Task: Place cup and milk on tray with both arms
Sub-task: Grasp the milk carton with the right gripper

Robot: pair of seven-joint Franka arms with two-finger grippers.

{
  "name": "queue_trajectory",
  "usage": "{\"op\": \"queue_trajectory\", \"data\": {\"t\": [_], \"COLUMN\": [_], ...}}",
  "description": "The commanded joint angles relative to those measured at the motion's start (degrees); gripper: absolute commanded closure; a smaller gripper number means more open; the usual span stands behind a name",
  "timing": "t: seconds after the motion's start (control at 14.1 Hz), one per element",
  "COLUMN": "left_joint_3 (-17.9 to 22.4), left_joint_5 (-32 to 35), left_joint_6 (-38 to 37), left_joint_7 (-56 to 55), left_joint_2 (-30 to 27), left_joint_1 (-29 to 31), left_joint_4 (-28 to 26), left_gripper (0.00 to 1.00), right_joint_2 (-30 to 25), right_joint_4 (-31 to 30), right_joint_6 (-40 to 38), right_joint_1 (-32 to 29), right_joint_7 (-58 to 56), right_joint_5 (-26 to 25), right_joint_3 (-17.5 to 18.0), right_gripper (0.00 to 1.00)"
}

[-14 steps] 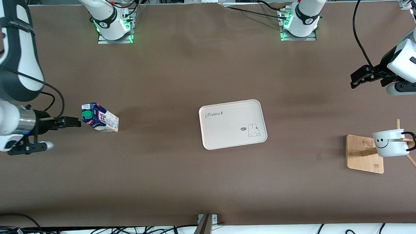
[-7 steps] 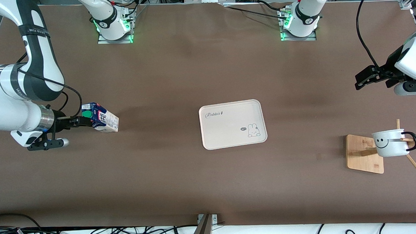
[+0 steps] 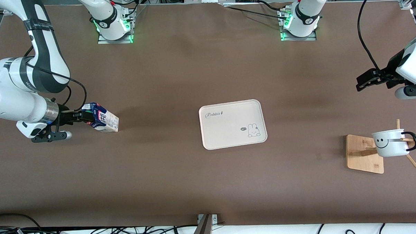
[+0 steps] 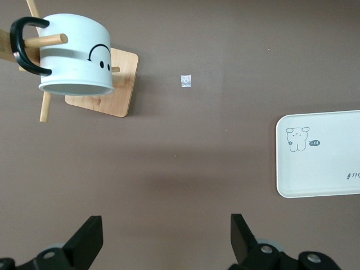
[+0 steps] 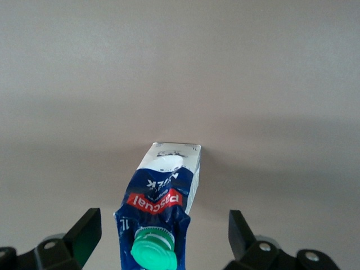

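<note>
Right end effector (image 3: 84,118), fingers spread, straddles the milk carton's (image 3: 104,120) top; left end effector (image 3: 364,83), also spread, hovers near the hanging mug (image 3: 390,143); tray (image 3: 229,144) awaits both.

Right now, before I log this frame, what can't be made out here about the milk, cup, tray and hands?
- Milk: green cap hidden in the front view by the right hand; carton top cut off in the right wrist view by the picture's edge.
- Cup: which peg of the wooden stand carries its handle, too small in the front view.
- Tray: cut off by the left wrist view's edge.
- Left hand: fingertips overlap in the front view.
</note>
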Motion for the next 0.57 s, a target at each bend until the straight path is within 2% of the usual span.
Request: {"op": "queue_trajectory", "data": {"t": [0.0, 0.5], "left_joint_3": [-0.49, -0.4], "left_joint_5": [0.02, 0.02], "left_joint_6": [-1.47, -1.46], "left_joint_7": [0.55, 0.55], "left_joint_2": [0.64, 0.9], "left_joint_1": [0.46, 0.37], "left_joint_4": [1.9, 1.99], "left_gripper": [0.0, 0.0], "right_joint_2": [-2.4, -3.9], "right_joint_4": [-3.0, -8.79], "right_joint_6": [1.42, 7.56], "right_joint_1": [0.15, 0.24], "right_joint_7": [0.88, 0.88], "right_joint_5": [0.54, 0.54], "right_joint_3": [0.18, 1.32], "right_gripper": [0.0, 0.0]}}
